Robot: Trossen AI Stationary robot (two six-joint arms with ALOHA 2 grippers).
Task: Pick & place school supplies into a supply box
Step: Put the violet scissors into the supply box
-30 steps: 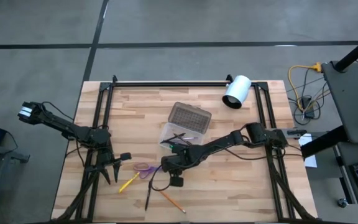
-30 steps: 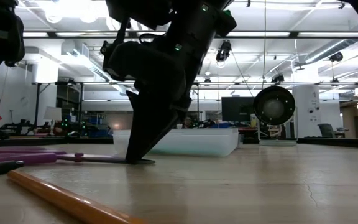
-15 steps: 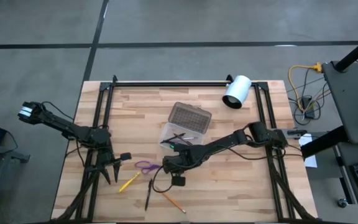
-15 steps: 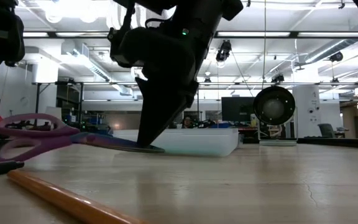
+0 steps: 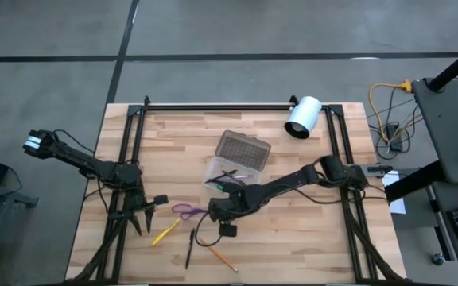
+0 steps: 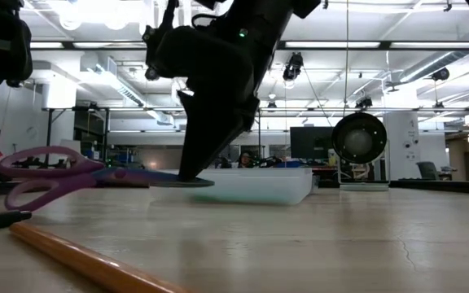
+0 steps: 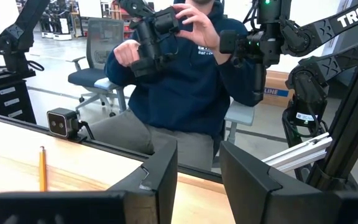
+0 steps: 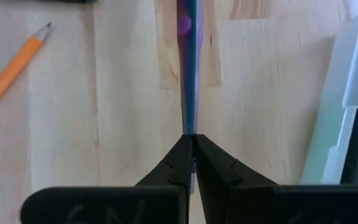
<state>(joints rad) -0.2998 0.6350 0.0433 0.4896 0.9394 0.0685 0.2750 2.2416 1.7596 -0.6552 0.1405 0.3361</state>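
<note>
right claw (image 6: 192, 175) clamped, scissors (image 6: 63, 172) now lifted

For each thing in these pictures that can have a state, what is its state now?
Right hand: shut on the scissors' blades.
Scissors: held by the blades, lifted off the table.
Left hand: open, empty, near the table's left edge.
Supply box: lid open, some pens already inside.
Orange pencil: lying on the table.
Yellow pencil: lying on the table.
White cylinder: held up on a base.
</note>
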